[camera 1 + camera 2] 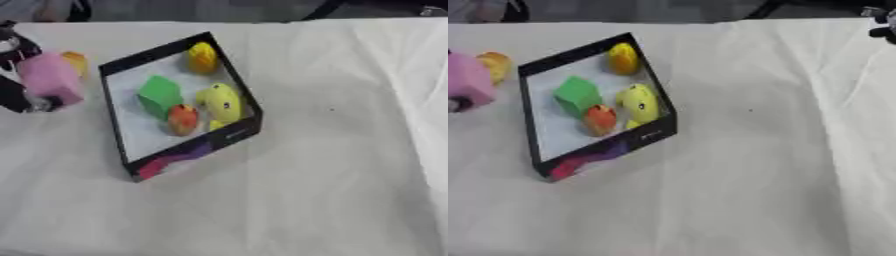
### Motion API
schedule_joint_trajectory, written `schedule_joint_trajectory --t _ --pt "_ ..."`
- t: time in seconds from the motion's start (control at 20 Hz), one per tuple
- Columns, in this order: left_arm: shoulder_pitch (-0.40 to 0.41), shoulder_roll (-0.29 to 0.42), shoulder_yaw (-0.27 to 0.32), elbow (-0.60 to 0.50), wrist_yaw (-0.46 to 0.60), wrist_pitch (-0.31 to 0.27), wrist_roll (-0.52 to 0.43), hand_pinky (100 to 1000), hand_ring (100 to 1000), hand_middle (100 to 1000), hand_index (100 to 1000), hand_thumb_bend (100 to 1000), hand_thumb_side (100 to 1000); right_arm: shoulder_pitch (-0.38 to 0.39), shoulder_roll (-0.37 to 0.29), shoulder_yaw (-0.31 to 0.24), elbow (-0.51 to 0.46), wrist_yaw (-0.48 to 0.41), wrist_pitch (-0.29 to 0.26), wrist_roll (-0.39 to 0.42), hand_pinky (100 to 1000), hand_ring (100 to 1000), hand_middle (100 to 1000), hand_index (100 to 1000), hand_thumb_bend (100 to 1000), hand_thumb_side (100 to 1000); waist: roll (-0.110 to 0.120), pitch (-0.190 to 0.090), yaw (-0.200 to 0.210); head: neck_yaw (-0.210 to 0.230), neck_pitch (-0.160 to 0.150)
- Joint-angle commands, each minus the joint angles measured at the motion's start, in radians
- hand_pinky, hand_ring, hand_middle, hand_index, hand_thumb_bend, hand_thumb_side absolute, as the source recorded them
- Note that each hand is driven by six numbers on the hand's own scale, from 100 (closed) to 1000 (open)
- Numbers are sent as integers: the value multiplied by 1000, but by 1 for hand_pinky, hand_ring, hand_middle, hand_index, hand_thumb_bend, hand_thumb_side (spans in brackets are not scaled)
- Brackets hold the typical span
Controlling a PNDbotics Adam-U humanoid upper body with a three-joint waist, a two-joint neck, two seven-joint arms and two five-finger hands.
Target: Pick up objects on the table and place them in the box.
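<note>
Pink block (50,78) held in left hand (17,75) fingers curled round it, at 9 o'clock of black box (229,138), orange object (75,62) just behind, white worktop (332,165).

One black-walled box (236,134) sits on the bench. Inside it I count four things: one green block (159,95), one orange ball (182,119) and two yellow toys (203,57) (222,102). Outside, at nine o'clock, one pink block (51,78) and one orange piece (75,62).

L hand (19,75) w/ pink block (51,79) beside box (180,150)
</note>
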Motion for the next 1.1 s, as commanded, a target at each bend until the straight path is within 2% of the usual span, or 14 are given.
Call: schedule_joint_trajectory --t 0.05,0.4,0.7,0.85,1.1 --pt "-73 22 29 -46 46 -23 -31 727 638 534 623 100 102 -13 -32 -11 -9 -5 -2 5 926 716 678 814 100 599 11 -25 -3 -9 -11" --pt "-244 -106 -23 17 59 -100 -98 719 634 534 623 100 113 -27 -30 -5 -10 -6 -4 12 925 716 678 815 100 591 7 -28 -24 -11 -34" --pt "-356 -260 -76 159 1 -171 -89 729 634 538 613 100 114 -52 -20 12 -13 -10 1 27 925 716 677 815 100 591 6 -23 -48 3 -50" --pt "-375 -309 -103 226 -4 -280 -94 739 647 547 620 100 123 -58 -19 15 -16 -11 2 29 925 716 677 815 100 591 5 -21 -59 3 -52" --pt "-386 -358 -115 382 -38 -454 -128 746 660 560 618 100 103 -62 -16 17 -17 -11 4 30 925 715 677 815 100 595 3 -16 -66 7 -55"
